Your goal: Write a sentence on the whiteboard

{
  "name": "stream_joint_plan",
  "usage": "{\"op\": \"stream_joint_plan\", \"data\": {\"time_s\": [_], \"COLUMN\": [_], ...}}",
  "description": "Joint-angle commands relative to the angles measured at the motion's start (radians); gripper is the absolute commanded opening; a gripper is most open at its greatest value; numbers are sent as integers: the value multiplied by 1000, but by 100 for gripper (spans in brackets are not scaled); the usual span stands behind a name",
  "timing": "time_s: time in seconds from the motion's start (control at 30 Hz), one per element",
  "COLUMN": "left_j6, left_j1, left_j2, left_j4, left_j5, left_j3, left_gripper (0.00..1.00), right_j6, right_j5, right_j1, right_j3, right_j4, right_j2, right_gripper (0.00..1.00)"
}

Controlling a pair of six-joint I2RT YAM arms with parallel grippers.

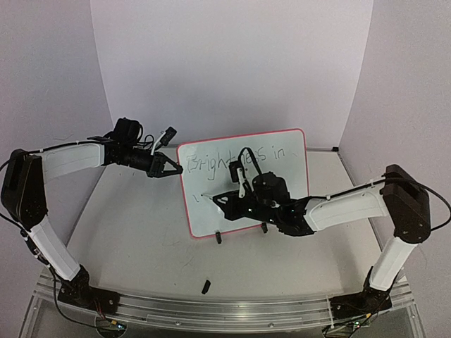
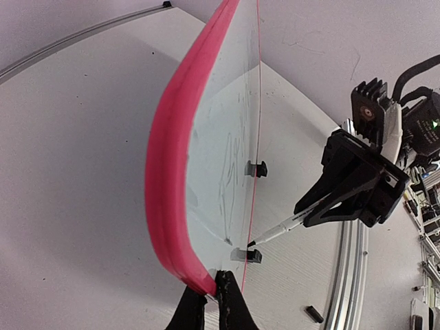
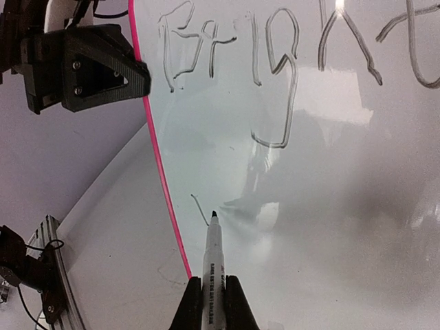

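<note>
Top external, white table [image 1: 134, 232], pale backdrop [image 1: 232, 63], whiteboard [image 1: 204, 215] upright

Dark handwritten marker words [image 1: 211, 163], "Brightness in", run along the twelve o'clock edge of the glossy white, red-pink-framed board [image 1: 201, 215].

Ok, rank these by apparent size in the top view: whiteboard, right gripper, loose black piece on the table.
1. whiteboard, clearly largest
2. right gripper
3. loose black piece, smallest by far
</note>
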Motion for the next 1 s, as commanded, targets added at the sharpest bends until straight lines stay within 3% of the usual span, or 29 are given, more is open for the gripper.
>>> {"op": "stream_joint_plan", "data": {"time_s": [0.0,0.47,0.97], "left_j6": [121,123,122], "left_j1": [-25,-25,-25], "left_j2": [-3,-1,2], "left_j4": [-22,-24,-24], "left_j5": [-82,-85,-83], "left_j3": [4,3,3], "left_gripper": [0,0,0], "right_j6": [7,7,43], "right_j5": [34,53,6], "right_j1": [-2,-2,-3], "right_j3": [22,79,32], "right_j4": [16,-19,-69], "right_j2": [-35,45,67], "right_gripper": [0,0,0]}}
